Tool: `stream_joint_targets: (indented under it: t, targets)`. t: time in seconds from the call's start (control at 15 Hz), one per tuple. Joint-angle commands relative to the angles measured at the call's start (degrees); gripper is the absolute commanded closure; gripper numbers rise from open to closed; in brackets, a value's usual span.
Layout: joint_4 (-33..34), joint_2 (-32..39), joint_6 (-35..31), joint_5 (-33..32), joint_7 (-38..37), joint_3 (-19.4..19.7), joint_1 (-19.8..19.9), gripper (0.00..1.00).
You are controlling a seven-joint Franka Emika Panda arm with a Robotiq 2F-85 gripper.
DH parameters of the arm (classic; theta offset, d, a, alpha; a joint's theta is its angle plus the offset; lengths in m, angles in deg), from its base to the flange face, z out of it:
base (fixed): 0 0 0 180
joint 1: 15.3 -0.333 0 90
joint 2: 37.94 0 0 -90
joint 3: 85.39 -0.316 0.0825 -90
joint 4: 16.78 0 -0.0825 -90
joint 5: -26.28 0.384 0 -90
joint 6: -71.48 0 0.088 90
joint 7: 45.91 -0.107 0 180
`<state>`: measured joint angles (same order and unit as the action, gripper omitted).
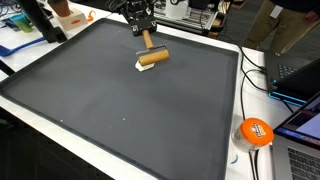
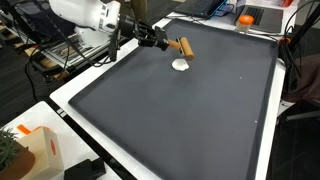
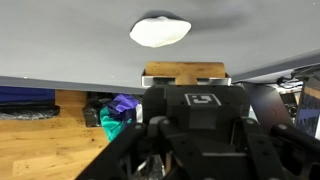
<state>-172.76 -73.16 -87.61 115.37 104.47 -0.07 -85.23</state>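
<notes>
The gripper [image 1: 144, 30] is clenched on the short handle of a wooden tool [image 1: 152, 55]. The handle runs up into the jaws and the cylindrical head hangs lowest, lying crosswise. Gripping it by the handle end keeps the fingers away from the surface, so only the head can meet what lies beneath.

Just under the head sits a white lump [image 1: 143, 66], soft-looking and perhaps dough. The head hovers above it, not pressing on it. In the wrist view the lump [image 3: 160, 30] lies just beyond the wood's end.

The lump rests near one edge of a dark mat [image 1: 120, 110], which gives a flat working surface over the white table [image 1: 238, 120]. A clear jar with an orange lid [image 1: 255, 131] sits off the mat, well apart.
</notes>
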Motion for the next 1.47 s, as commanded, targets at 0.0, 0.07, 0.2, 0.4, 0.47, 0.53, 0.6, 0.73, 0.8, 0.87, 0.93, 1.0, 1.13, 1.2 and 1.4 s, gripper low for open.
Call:
stream_joint_targets:
  t: [0.0,0.07,0.2,0.4,0.47,0.53,0.6,0.73,0.8,0.87,0.93,1.0,1.13,1.2,1.4]
  targets:
    - [0.85,-1.17,3.00,-1.61,1.63,2.99,-1.53,0.78]
    - [0.94,-1.12,3.47,-1.72,1.73,3.57,-2.02,0.78]
    - [1.05,-0.98,4.12,-2.22,1.68,4.67,-3.13,0.78]
    - [1.23,-1.09,4.34,-2.75,1.79,5.77,-4.35,0.78]
    - [1.30,-1.12,4.35,-2.76,1.87,5.91,-4.63,0.78]
    - [1.28,-1.04,4.11,-2.39,2.01,5.26,-4.40,0.78]
    - [1.25,-0.84,3.47,-1.47,2.14,4.00,-3.88,0.78]
    - [1.26,-0.90,2.35,0.94,2.46,1.02,-2.34,0.78]
    - [1.15,-0.70,1.49,2.29,2.51,-1.16,-1.40,0.78]
    - [1.07,-0.27,0.21,3.60,2.32,-3.47,-0.76,0.78]
    - [1.07,0.42,-2.03,5.61,1.64,-6.19,-0.31,0.78]
    - [1.40,0.68,-5.34,9.71,2.26,-9.63,0.65,0.78]
    - [2.44,1.15,-12.97,17.87,3.52,-17.97,3.01,0.78]
    - [2.92,1.24,-16.56,20.25,3.47,-22.18,3.82,0.78]
    - [4.61,2.36,-28.22,23.89,0.13,-31.23,2.91,0.78]
